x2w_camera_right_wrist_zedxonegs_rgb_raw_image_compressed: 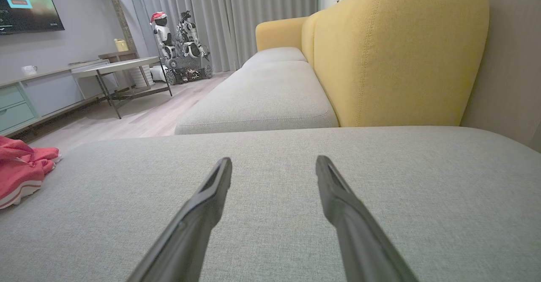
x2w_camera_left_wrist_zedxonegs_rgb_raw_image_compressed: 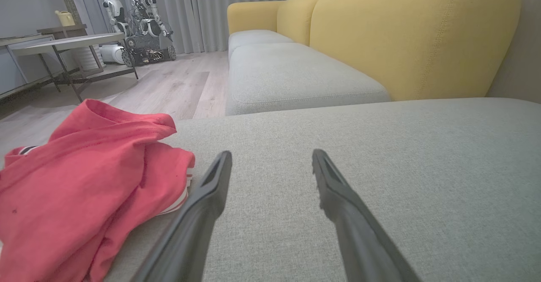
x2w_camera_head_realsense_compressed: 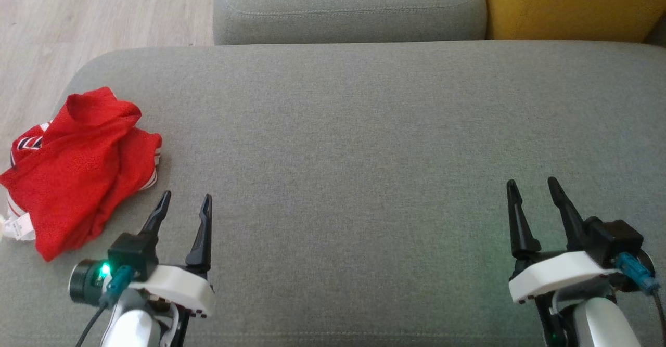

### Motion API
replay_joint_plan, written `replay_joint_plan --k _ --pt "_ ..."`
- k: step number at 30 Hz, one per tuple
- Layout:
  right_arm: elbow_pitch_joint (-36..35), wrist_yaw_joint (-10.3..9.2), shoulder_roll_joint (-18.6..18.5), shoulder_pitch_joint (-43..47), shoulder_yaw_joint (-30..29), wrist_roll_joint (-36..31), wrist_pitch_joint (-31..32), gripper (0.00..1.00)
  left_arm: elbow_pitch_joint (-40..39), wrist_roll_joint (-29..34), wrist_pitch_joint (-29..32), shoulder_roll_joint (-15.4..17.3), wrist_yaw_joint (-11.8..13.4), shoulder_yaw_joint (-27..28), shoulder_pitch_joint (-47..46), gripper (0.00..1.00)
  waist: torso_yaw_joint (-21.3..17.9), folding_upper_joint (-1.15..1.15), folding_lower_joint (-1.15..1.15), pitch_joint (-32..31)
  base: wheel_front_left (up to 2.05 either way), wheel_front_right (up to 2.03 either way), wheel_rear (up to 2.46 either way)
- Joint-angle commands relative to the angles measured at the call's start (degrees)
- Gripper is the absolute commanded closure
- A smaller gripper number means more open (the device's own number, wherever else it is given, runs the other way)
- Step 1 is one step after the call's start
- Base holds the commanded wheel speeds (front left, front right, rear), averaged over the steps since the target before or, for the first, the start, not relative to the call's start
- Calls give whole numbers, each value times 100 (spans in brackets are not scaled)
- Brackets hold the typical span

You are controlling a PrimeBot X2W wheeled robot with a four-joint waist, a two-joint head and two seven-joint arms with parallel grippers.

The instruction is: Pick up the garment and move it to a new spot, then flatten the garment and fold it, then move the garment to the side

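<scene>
The red garment lies bunched in a heap just to the outer side of the left claw. It is level with the claw's tips but not touching them, near the edge of the grey sofa seat. It looks dropped rather than laid out, with a striped hem and what seems a white label poking from under the folds. Both claws are spread and hold nothing. The left one hangs low over the seat beside the heap; the right claw is well apart from it across the seat. The bare cushion between the claws would suit as the new spot for spreading. I judge the task not yet begun, with the left claw best placed to reach the heap.
</scene>
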Motion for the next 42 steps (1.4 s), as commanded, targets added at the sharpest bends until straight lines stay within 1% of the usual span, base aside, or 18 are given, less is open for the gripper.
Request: replay_joint_plan --k 1,11,16,19,23,32,37,42 --pt "-171 -4 -14 -124 123 39 -61 0 -138 -30 -69 67 34 188 -317 0 1 0 0 3 0 0 0" --pt "-188 -4 -13 -124 93 27 -51 0 -121 -58 -69 71 51 171 -346 0 60 0 0 8 0 0 0" --pt "-274 -4 -13 -101 52 -37 -45 0 -107 -90 -69 76 92 210 -398 0 255 0 0 16 0 0 0" --pt "-370 -4 -13 -65 57 -74 -3 0 -123 -132 -69 98 149 296 -437 0 555 0 0 15 0 0 0" --pt "-480 -4 -13 -37 116 -81 47 0 -121 -189 -69 139 161 371 -447 0 945 0 0 14 0 0 0" --pt "-697 -4 -13 40 228 -133 122 0 -208 -318 -69 200 283 620 -261 0 1800 0 0 5 0 0 0" --pt "-818 -4 -13 98 290 -181 187 0 -252 -333 -69 231 329 684 -175 0 2156 0 0 6 0 0 0" --pt "-893 -4 -13 119 333 -258 224 0 -304 -364 -69 234 359 731 -127 0 2332 0 0 34 0 0 0"
